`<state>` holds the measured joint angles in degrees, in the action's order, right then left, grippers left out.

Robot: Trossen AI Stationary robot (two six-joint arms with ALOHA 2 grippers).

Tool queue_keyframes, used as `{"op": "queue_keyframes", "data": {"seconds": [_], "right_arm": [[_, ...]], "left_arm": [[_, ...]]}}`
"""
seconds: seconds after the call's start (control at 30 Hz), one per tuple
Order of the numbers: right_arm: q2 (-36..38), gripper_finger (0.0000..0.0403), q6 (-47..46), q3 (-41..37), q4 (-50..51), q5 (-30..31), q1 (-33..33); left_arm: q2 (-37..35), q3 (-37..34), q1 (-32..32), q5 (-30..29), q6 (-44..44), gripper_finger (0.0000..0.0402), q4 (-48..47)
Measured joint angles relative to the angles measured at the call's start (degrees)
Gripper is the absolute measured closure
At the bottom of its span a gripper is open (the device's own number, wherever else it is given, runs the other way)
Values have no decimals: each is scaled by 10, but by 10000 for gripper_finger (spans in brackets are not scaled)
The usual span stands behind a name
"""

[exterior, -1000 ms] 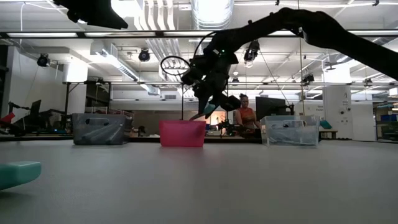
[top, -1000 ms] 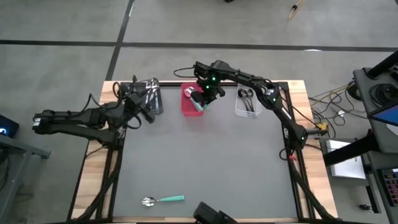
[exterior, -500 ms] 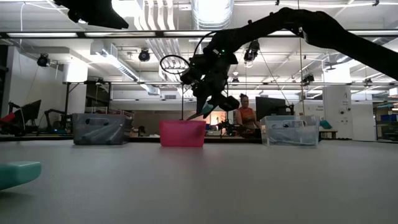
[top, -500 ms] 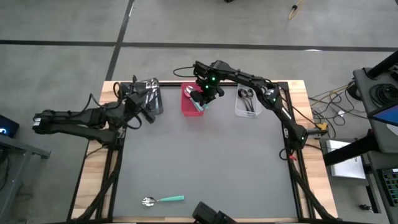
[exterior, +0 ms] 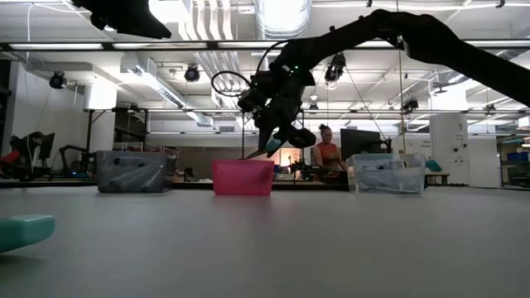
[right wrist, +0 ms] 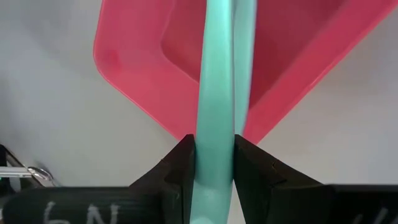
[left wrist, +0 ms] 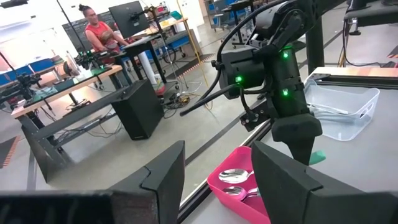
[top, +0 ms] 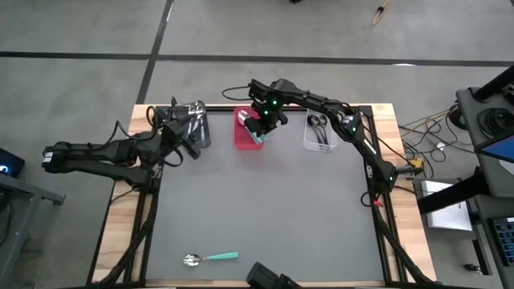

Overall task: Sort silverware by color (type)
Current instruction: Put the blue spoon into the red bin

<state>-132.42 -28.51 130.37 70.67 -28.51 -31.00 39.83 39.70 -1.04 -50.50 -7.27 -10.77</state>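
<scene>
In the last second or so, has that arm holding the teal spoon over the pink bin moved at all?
Yes, slightly. In the high view the right gripper, clamping the teal-handled spoon, has crept to the left over the pink bin, which stayed put.

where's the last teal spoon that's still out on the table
In the high view, the teal-handled spoon lies alone on the grey table near its front edge, left of centre, far from the pink bin at the back.

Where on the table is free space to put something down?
The grey table is bare between the bin row and the teal spoon at the near edge. The far edge is crowded: grey bin, pink bin, clear bin, with the right hand over the pink bin.
</scene>
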Motion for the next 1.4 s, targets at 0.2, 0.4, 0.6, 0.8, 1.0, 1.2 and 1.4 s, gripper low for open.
{"op": "queue_keyframes", "data": {"seconds": [0.2, 0.4, 0.6, 0.8, 1.0, 1.2, 1.4], "right_arm": [[0, 324, 0, 0, -12, 1, 0], [0, 323, 2, -1, -12, 17, 0], [0, 306, 2, -1, -12, 17, 0], [1, 282, 2, -1, -12, 27, 0], [1, 278, 2, -1, -12, 30, 0], [1, 276, 20, 8, -3, 27, 0], [16, 275, 83, 31, -8, 49, 10]], "left_arm": [[0, 0, 0, 0, 0, 235, 0], [0, 0, 0, 0, 0, 235, 0], [0, 0, 0, 0, -2, 235, 0], [0, 0, 0, 0, -4, 235, 0], [0, 0, 0, 0, -4, 235, 0], [0, 0, 0, 0, -4, 235, -2], [0, 0, 0, 0, -4, 235, -5]]}}
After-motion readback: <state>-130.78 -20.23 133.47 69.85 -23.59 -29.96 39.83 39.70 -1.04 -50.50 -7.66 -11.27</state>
